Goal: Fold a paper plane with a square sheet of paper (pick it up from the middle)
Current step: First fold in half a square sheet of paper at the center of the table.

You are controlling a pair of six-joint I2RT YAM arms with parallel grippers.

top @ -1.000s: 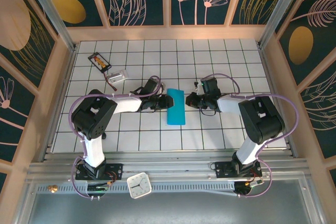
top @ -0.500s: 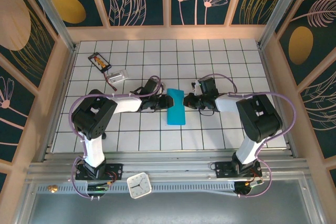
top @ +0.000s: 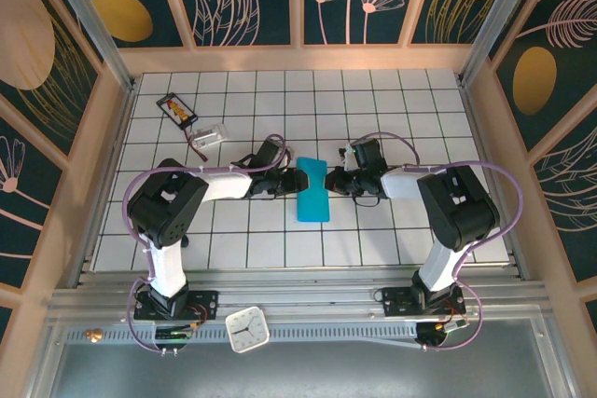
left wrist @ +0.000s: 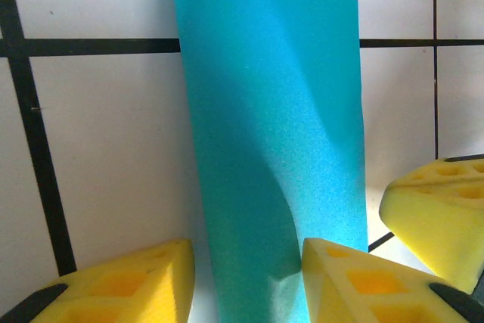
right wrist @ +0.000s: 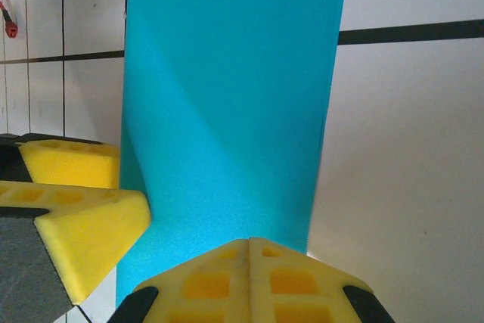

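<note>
Right now the teal-blue sheet of paper (top: 312, 191) lies folded into a narrow strip at the middle of the tiled table (top: 373, 100), its long side running away from the arm bases, with a gripper close on each side of its far half. The left gripper (top: 291, 180) has its jaws partly apart. From the left wrist the strip (left wrist: 272, 149) runs between the two yellow pads (left wrist: 121, 281) – one pad is over the paper, while a sliver of tile shows beside the other. The right gripper (top: 334, 180) is closed, its pads (right wrist: 204, 281) pressed together on the strip's (right wrist: 227, 134) right edge. The paper bows up slightly. A small black card (top: 177, 109) sits well apart, near the far left corner.
</note>
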